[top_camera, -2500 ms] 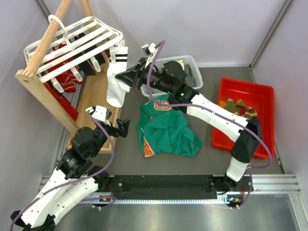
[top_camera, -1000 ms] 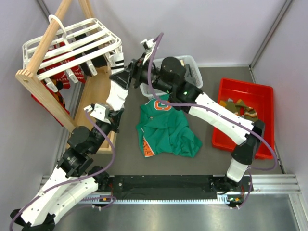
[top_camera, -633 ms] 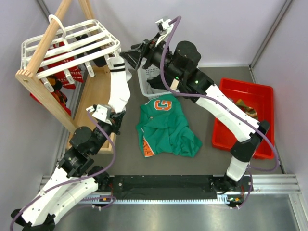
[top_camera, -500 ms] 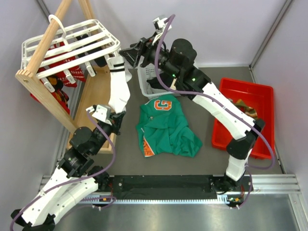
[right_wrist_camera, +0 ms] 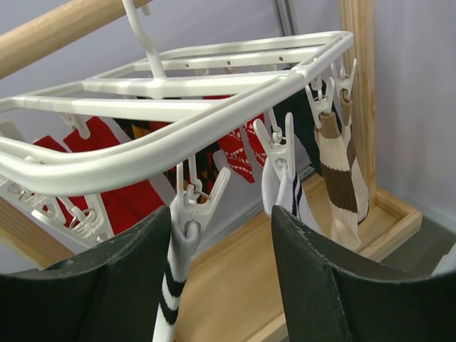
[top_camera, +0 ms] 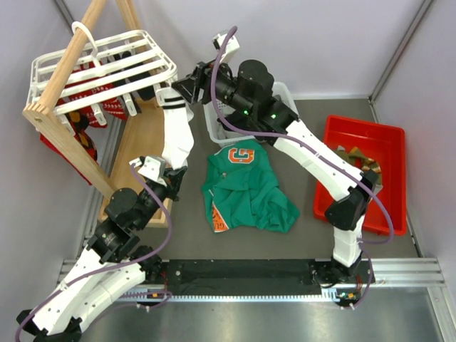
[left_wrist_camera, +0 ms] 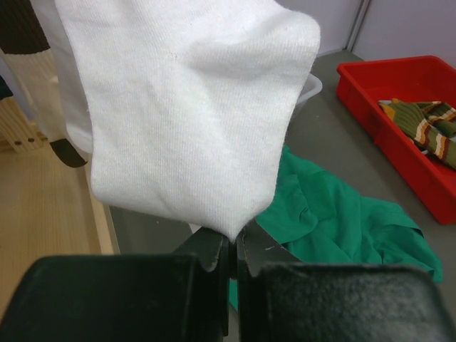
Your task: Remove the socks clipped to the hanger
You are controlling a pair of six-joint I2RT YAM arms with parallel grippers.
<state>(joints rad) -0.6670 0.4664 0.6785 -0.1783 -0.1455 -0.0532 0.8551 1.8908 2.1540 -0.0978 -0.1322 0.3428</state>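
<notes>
The white slatted hanger (top_camera: 100, 68) hangs on the wooden rack, with several socks under its clips. A white sock (top_camera: 177, 139) with black cuff bands is stretched from a corner clip (top_camera: 169, 94) down to my left gripper (top_camera: 173, 173), which is shut on its toe (left_wrist_camera: 233, 246). My right gripper (top_camera: 187, 84) stands open at that clip (right_wrist_camera: 191, 206). The clip rests against the left finger (right_wrist_camera: 121, 278), and the other finger (right_wrist_camera: 335, 285) is apart from it. Red patterned socks (right_wrist_camera: 242, 153) and a brown-banded sock (right_wrist_camera: 338, 178) hang behind.
The wooden A-frame rack (top_camera: 64, 135) stands at the left on its base board (top_camera: 142, 142). A green shirt (top_camera: 246, 189) lies mid-table below a white basket (top_camera: 221, 127). At the right, a red bin (top_camera: 388, 149) holds striped socks (top_camera: 356, 158).
My right gripper has moved a short way to the sock's clip, and its jaws have opened. The left gripper has closed on the sock's toe.
</notes>
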